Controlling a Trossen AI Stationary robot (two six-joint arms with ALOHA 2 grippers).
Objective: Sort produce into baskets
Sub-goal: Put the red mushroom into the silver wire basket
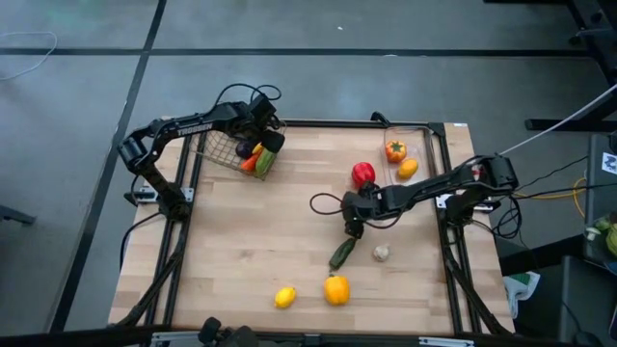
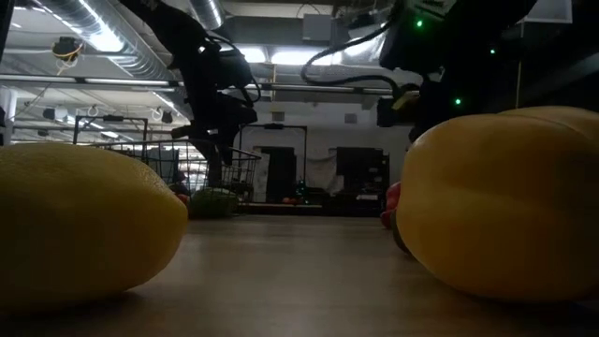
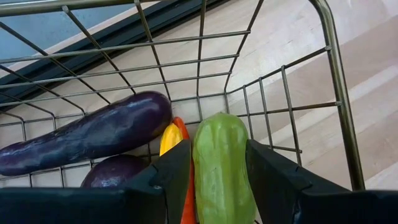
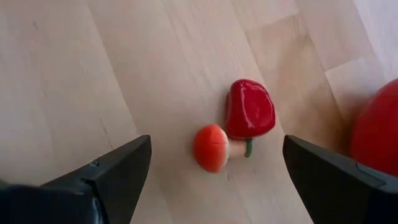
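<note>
Here, we list the produce on the tabletop (image 1: 241, 251), left to right.

At far left our left tool (image 3: 217, 177) sits inside the wire basket (image 1: 224, 149), its fingers clamped on a pale green vegetable (image 3: 219, 165); beside it lie two purple eggplants (image 3: 93, 134) and orange and yellow pieces. Near the front edge we count a lemon (image 1: 285, 297) and a yellow pepper (image 1: 336, 289). Mid-table our right tool (image 4: 211, 165) hangs spread wide, holding nothing, above a red mushroom (image 4: 211, 147) touching a red pepper (image 4: 249, 109). Nearby lie a dark green cucumber (image 1: 342, 253) and a garlic bulb (image 1: 382, 253). The clear bin (image 1: 424, 145) at far right holds two orange pieces.
</note>
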